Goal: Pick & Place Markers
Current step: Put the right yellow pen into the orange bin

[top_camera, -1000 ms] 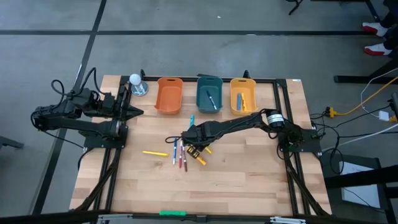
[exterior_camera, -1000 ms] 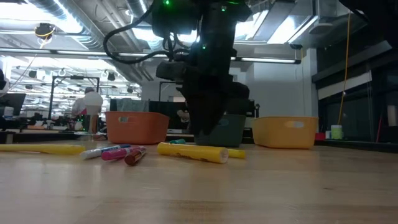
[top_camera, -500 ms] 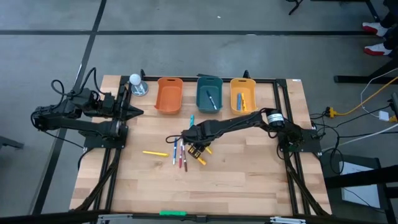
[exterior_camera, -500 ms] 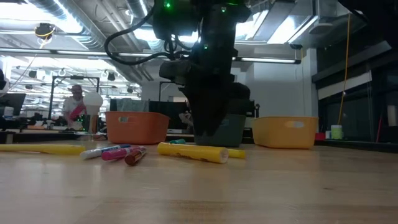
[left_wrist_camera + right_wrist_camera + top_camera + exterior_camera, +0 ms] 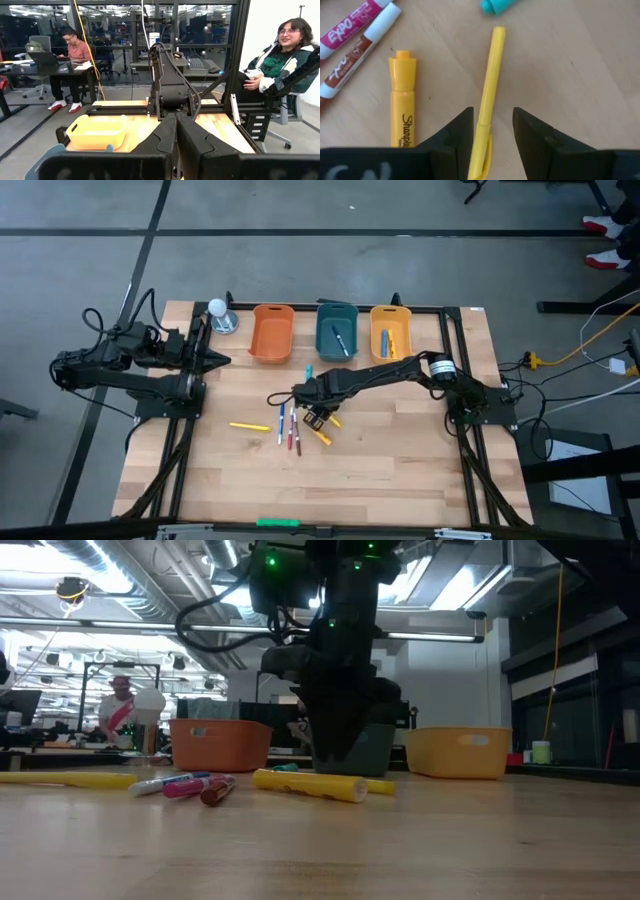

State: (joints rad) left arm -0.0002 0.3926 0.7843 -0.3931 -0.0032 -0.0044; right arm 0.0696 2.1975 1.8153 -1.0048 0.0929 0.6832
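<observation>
Here the orange bin holds nothing visible; teal bin and yellow bin hold markers; right pincer released.

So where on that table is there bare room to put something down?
The wood along the table's near edge and right of the yellow bin looks free. It is crowded mid-table, where the markers lie under the right claw.

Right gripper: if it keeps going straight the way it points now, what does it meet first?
Most likely the thin yellow pen. The right gripper points down at the table with its open fingers either side of that pen. The yellow Sharpie highlighter lies just outside them. How far above the pen it is remains unclear.
</observation>
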